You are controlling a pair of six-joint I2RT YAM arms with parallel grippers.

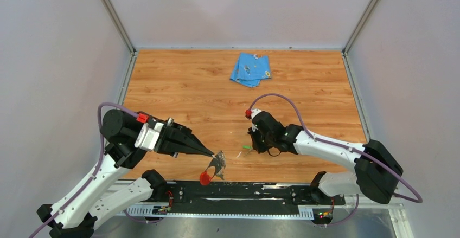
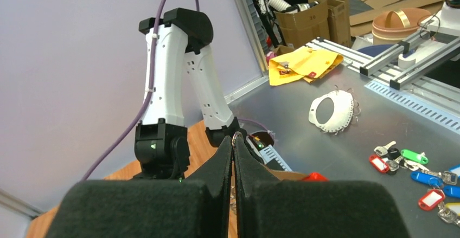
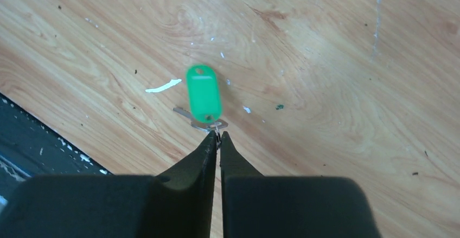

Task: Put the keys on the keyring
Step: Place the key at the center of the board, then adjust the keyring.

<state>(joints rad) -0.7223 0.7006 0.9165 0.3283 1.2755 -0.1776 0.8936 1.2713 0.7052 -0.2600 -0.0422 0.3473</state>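
Note:
My left gripper is shut on the keyring, which hangs from its tips high above the table's front part with a red piece at its lower end. In the left wrist view the tips pinch a thin metal ring, and the red piece shows just to the right. My right gripper is shut on the small wire loop of the green key, whose silver blade lies on the wood. The green key also shows in the top view. A yellow key tag is partly visible at the right edge of the left wrist view.
A folded blue cloth lies at the back middle. A black rail runs along the near edge between the arm bases. Beyond the table, the left wrist view shows a metal bench with several coloured key tags.

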